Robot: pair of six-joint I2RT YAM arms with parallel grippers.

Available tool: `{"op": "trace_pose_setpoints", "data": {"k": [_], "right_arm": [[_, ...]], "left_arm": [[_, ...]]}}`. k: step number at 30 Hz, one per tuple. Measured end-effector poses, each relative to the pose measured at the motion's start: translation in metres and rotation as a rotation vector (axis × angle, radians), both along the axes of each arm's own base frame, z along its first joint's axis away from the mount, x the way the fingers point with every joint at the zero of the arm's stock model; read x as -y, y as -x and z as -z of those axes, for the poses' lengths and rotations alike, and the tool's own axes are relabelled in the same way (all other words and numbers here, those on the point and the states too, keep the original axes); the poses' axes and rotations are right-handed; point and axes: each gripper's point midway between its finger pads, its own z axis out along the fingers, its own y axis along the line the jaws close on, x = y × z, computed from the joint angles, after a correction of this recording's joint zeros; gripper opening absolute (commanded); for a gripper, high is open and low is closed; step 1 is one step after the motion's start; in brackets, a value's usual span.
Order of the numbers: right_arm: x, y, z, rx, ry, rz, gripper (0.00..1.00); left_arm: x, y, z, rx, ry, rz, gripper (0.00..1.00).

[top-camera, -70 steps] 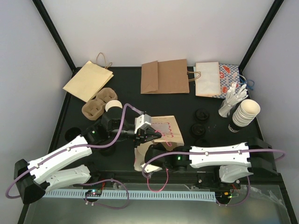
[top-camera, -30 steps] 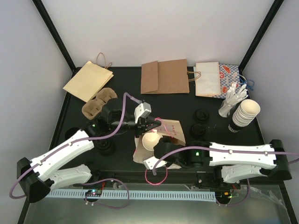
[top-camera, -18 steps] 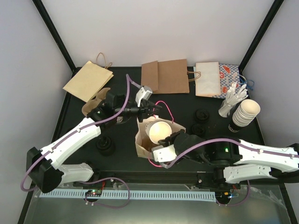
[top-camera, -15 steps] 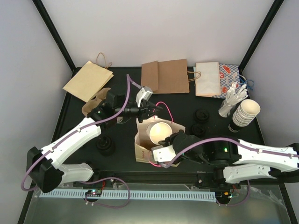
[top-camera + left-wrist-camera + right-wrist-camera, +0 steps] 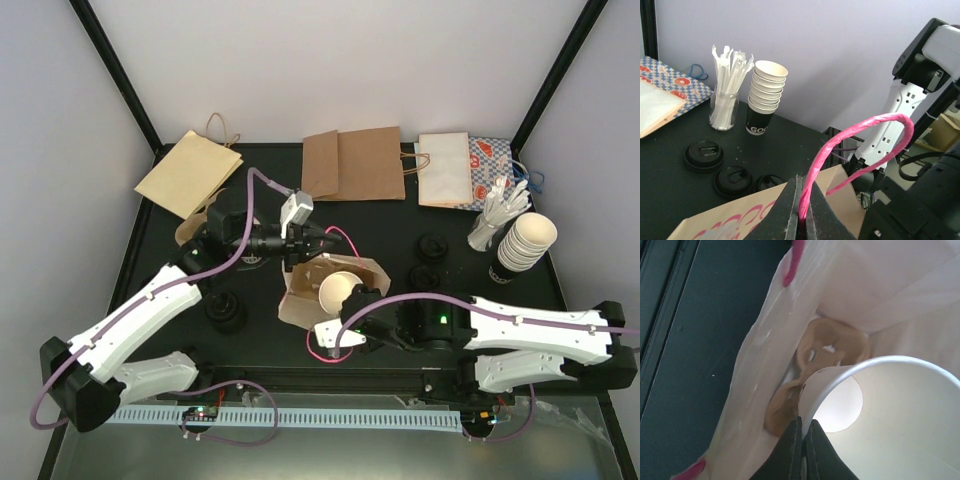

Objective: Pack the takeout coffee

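Cup (image 5: pixel 338 291) sits tilted in the mouth of the open bag (image 5: pixel 296 308), rim pinched by the right tool (image 5: pixel 802 437). The left tool (image 5: pixel 802 202) pinches the pink handle (image 5: pixel 860 131). Lowering and release likely remain.

Smooth matt paper cup (image 5: pixel 890 405), creased paper bag (image 5: pixel 760 340), twisted pink paper handle (image 5: pixel 890 117)

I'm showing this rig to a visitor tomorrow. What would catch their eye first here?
The bright pink handle arching up from the paper bag in the middle of the table, pinched in the left gripper. Just beside it, the right gripper holds a white cup by its rim at the bag's open mouth, a brown cardboard piece lying at the bottom inside.
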Motion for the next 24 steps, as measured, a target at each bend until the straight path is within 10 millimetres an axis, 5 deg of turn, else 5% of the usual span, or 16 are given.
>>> {"op": "trace_pose_setpoints", "data": {"k": [7,17,24], "right_arm": [[-0.003,-0.009,0.019,0.010,0.060,0.009,0.01],[-0.007,-0.013,0.077,0.045,0.187,-0.018,0.01],[-0.031,-0.008,0.066,0.114,0.107,-0.078,0.01]], "left_arm": [[-0.007,0.018,0.000,0.074,0.026,0.027,0.02],[-0.014,0.049,0.047,0.023,-0.013,0.079,0.01],[-0.018,0.054,0.040,0.045,0.006,0.079,0.02]]}}
